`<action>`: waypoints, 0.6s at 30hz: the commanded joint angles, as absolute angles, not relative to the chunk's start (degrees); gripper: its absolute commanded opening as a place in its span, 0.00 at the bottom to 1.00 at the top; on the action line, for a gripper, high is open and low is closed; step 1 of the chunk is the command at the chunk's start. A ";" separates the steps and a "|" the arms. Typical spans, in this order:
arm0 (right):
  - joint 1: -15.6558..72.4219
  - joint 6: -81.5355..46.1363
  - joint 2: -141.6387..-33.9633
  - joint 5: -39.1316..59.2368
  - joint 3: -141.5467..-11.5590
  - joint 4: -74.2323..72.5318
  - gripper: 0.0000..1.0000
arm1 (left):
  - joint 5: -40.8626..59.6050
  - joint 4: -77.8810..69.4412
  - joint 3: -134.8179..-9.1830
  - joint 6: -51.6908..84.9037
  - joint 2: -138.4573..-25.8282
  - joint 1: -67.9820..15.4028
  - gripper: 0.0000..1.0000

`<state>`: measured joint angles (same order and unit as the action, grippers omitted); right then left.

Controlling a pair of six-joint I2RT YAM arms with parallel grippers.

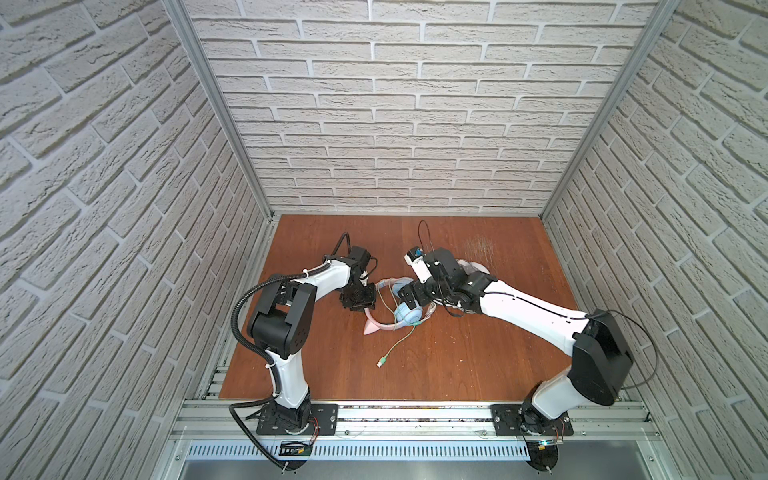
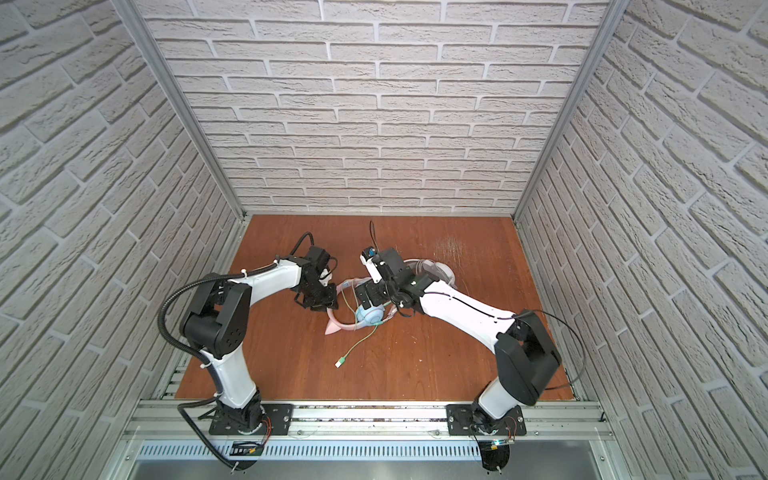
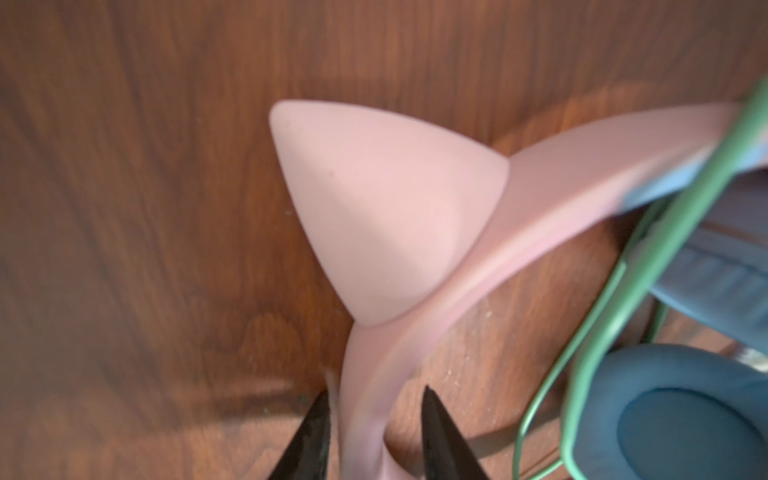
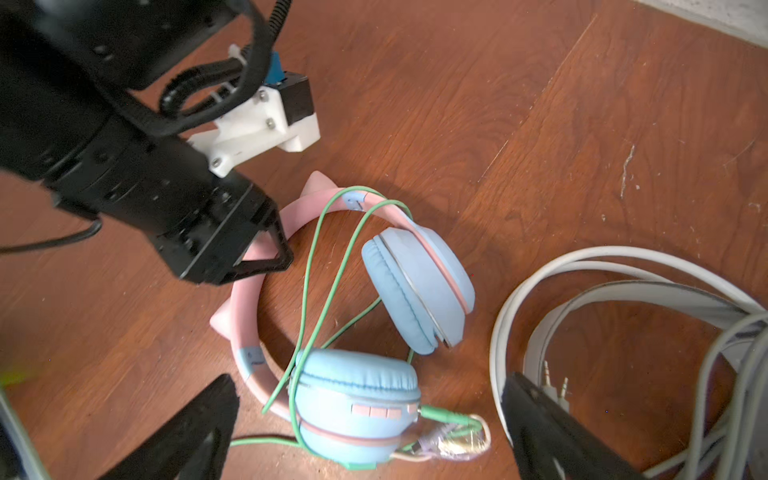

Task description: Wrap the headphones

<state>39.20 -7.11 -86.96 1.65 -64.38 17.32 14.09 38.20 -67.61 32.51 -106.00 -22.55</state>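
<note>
Wrapping looks half done: pink headphones [image 4: 419,286] lie on the tabletop [image 1: 457,365], cable [image 4: 305,282] looped over the band [image 3: 561,178], plug end [image 1: 380,363] loose; left hand [image 3: 376,392] straddles the band, part open; right hand [image 4: 370,384] gapes empty above. White pair [image 4: 582,259] beside.

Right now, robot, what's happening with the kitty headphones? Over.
Left gripper open astride pink headband. Right gripper open above blue earcup. Green cable partly looped, plug on table. White headphones close beside right gripper.
</note>
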 commanded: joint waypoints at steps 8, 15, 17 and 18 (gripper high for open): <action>39.11 15.97 -80.90 9.17 -63.15 21.55 0.95 | 11.87 42.76 -69.63 29.39 -106.07 -21.67 0.53; 41.52 24.37 -82.84 12.66 -63.81 30.34 0.34 | 11.33 44.64 -69.00 25.98 -105.82 -20.02 0.52; 43.76 26.27 -84.00 11.96 -63.47 31.94 0.26 | 11.81 44.84 -69.08 24.54 -106.14 -19.36 0.50; 44.95 26.84 -84.75 11.49 -63.31 32.59 0.22 | 11.66 45.37 -69.43 23.76 -106.54 -19.12 0.50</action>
<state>41.87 21.98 -83.24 10.46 -62.89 28.56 12.71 42.48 -68.38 27.07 -106.00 -20.16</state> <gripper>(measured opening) 0.240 0.500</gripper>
